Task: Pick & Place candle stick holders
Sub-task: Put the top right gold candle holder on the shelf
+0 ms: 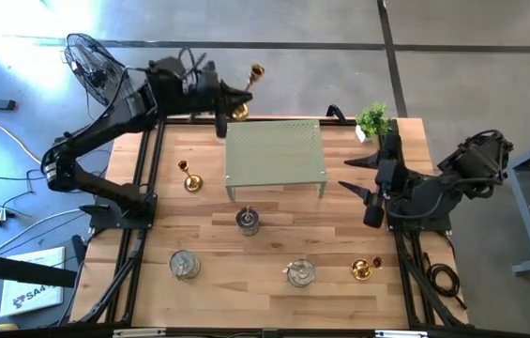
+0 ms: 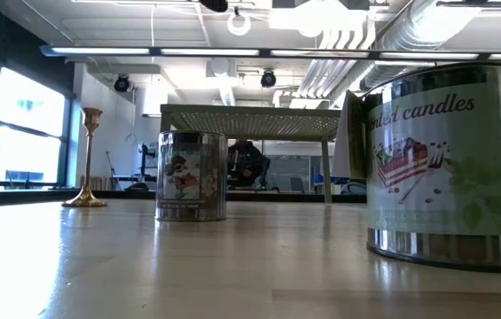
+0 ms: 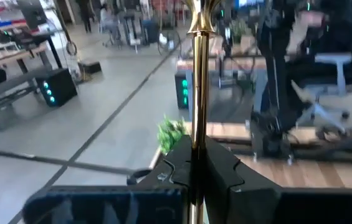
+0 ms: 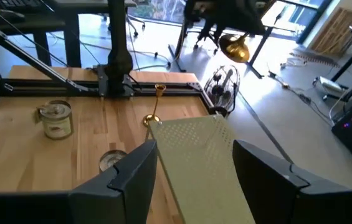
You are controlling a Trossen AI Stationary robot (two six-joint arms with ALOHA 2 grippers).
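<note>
**Left arm holds a brass candle holder at the table's far edge; two holders and three candle tins sit on the table**

Seen from above, the wooden table (image 1: 274, 249) carries a low perforated metal shelf (image 1: 275, 153) near its far middle.

At the far left, the left gripper (image 1: 236, 101) hangs over the table's far edge, just beyond the shelf's left corner. Its fingers (image 3: 225, 171) are pressed together on the thin stem of a gold brass holder (image 1: 247, 92), which lies tilted, its round base nearest the gripper and its cup end pointing out past the table.

On the left part of the table, a second brass holder (image 1: 189, 177) stands upright, beside the shelf's left side. Nearer the front left stands a squat silvery candle tin.

In the middle, another silvery candle tin stands just in front of the shelf. A third silvery candle tin sits at the front, right of centre.

Toward the front right, a third brass holder (image 1: 366, 268) rests on the table.

On the right, the right gripper (image 1: 358, 175) hovers just beside the shelf's right side, its fingers spread apart and holding nothing. A small green potted plant (image 1: 373, 119) stands at the far right corner, behind that gripper.
</note>
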